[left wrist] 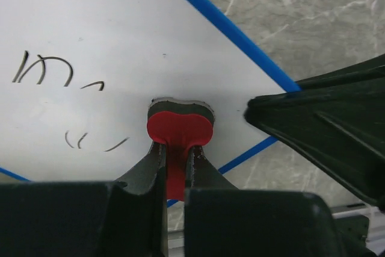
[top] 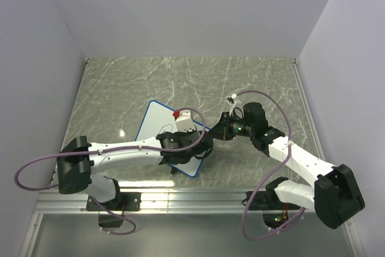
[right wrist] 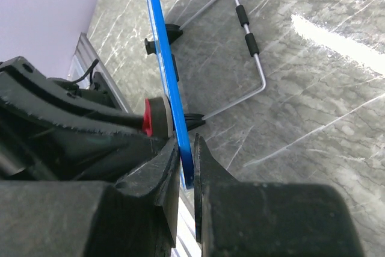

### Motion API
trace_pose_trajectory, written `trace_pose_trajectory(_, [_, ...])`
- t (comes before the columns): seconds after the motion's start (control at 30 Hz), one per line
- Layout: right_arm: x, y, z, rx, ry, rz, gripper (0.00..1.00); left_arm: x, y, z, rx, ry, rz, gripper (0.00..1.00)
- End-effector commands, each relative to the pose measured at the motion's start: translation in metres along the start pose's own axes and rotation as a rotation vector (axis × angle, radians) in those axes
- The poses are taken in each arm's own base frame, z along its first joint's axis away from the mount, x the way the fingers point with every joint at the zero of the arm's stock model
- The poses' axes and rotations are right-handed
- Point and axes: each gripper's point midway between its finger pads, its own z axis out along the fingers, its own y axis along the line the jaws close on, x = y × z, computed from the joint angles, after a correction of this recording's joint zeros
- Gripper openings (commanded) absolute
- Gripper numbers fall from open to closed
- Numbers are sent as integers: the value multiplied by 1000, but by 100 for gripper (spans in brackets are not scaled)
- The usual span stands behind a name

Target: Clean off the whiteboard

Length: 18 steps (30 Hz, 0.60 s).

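The marbled table (top: 120, 88) carries the whiteboard (top: 157, 120) near its centre, between the two arms. The right gripper (right wrist: 186, 148) is closed tight on the board's blue edge. The left gripper (left wrist: 174, 154) is clamped on the red eraser (left wrist: 179, 126), which sits against the white face near the black scribbles (left wrist: 45, 70).

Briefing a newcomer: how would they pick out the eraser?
Start at the blue-rimmed whiteboard, clamped at its edge by the right pincer. On its white face, the left pincer holds the eraser. It is red, beside black scribbles.
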Motion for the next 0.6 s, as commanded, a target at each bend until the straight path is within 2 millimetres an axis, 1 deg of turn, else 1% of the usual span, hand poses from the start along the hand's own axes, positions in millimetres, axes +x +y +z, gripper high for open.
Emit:
trace_pose_trajectory(0.0, [34,-9,-3,42,116,72,0,-9,-45,5,136,-12,-116,0])
trace_pose_trajectory(0.03, [34,-8,-3,38,116,68,0,-7,-39,6,128,-9,-115,0])
trace_pose_trajectory(0.07, [34,-9,-3,40,116,70,0,-11,-35,4,129,-13,-125,0])
trace_pose_trajectory(0.1, [35,-8,-3,38,119,69,0,-16,-27,7,110,-22,-141,0])
trace_pose_trajectory(0.13, [35,-8,-3,36,121,68,0,-13,-12,12,80,-17,-133,0])
trace_pose_trajectory(0.17, [36,-8,-3,39,123,69,0,-17,-3,11,73,-21,-147,0])
trace_pose_trajectory(0.2, [37,-8,-3,39,123,68,0,-25,10,18,49,-28,-166,0])
trace_pose_trajectory(0.23, [36,-8,-4,39,121,67,0,-18,29,24,22,-19,-157,0])
trace_pose_trajectory(0.3, [35,-7,-4,39,120,63,0,-22,50,28,-4,-29,-167,0])
trace_pose_trajectory(0.33, [36,-8,-4,43,123,64,0,-11,70,33,-44,-21,-145,0])
trace_pose_trajectory(0.4, [35,-9,-3,50,126,65,0,1,87,37,-82,-9,-151,0])
trace_pose_trajectory(0.43, [36,-9,-3,49,130,70,0,12,104,41,-121,2,-146,0])
trace_pose_trajectory(0.47, [37,-10,-2,50,134,72,0,18,114,43,-150,-6,-147,0])
trace_pose_trajectory(0.5, [38,-9,-1,45,138,73,0,24,118,42,-159,-14,-181,0])
trace_pose_trajectory(0.53, [37,-10,-1,44,136,75,0,31,129,42,-184,-21,-186,0])
trace_pose_trajectory(0.57, [39,-12,0,47,141,80,0,34,130,41,-185,-39,-213,0])
